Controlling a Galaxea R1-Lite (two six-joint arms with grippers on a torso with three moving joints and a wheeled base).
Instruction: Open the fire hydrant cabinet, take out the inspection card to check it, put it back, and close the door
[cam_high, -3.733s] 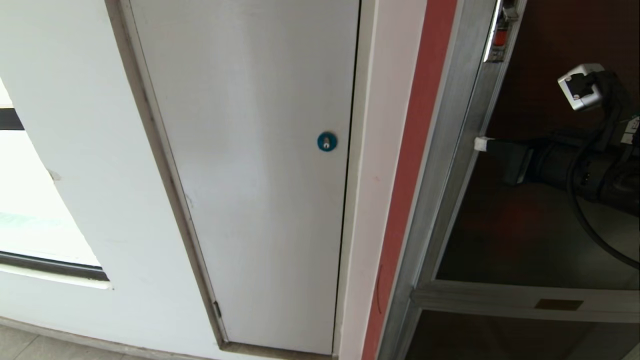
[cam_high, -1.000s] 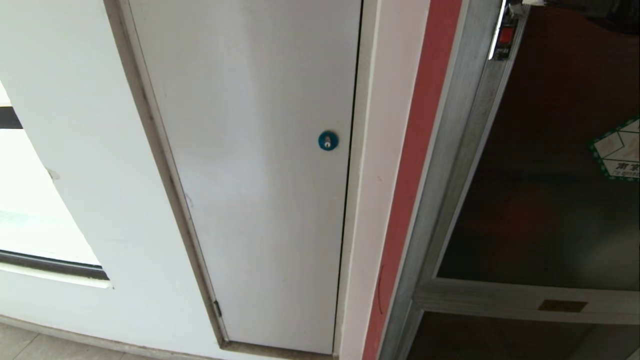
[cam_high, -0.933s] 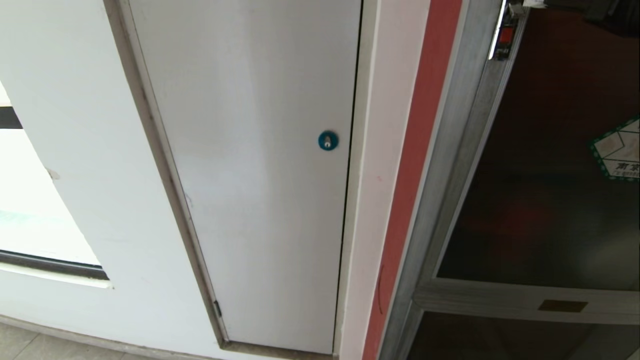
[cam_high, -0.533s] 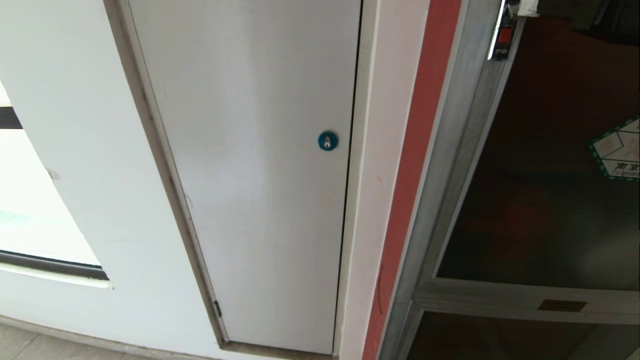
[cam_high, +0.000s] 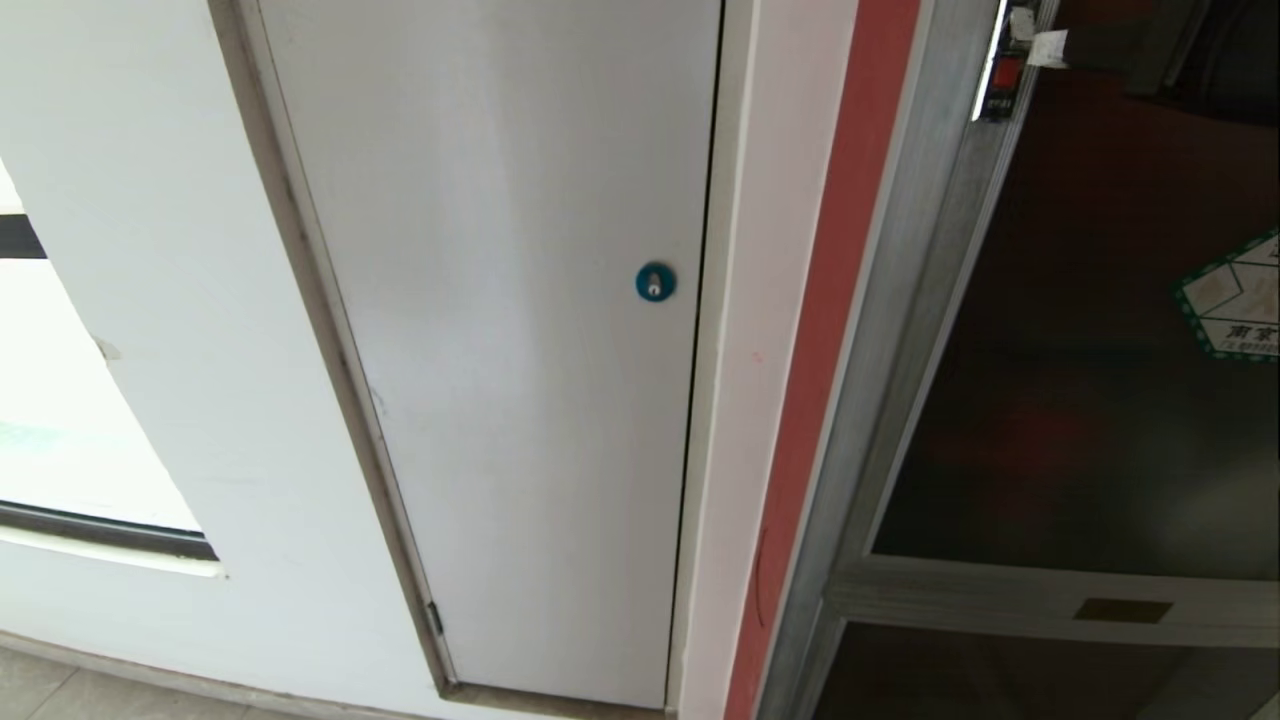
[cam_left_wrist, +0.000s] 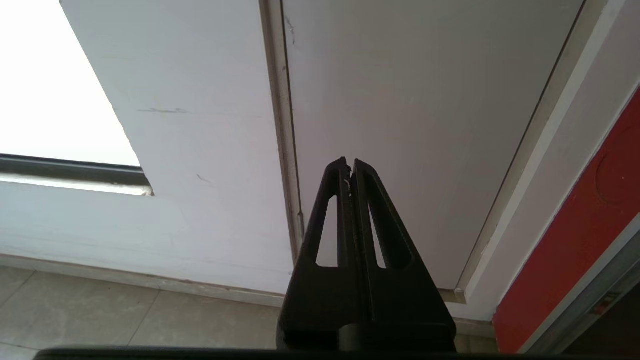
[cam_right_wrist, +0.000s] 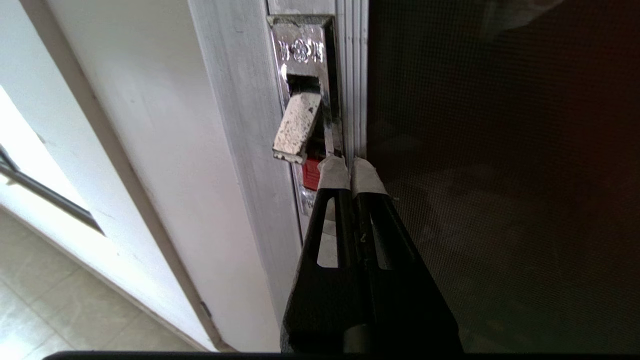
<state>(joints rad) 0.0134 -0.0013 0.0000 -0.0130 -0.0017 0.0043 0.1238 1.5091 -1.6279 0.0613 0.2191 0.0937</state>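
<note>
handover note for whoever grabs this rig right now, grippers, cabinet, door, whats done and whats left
Right gripper: fingers shut, empty, tips at the metal latch on the door edge.
Left gripper: shut, empty, parked low in front of the white panel.
Fire hydrant cabinet: door looks closed, latch lever tilted out. Inspection card not in view.
Done: right arm brought to the latch.
Left: open the door, take out and check the card, return it, close the door.

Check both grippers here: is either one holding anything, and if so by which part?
Nothing is held. The right gripper is shut on itself, its taped tips at the latch on the door frame. The left gripper is shut and empty, facing the white panel.
</note>
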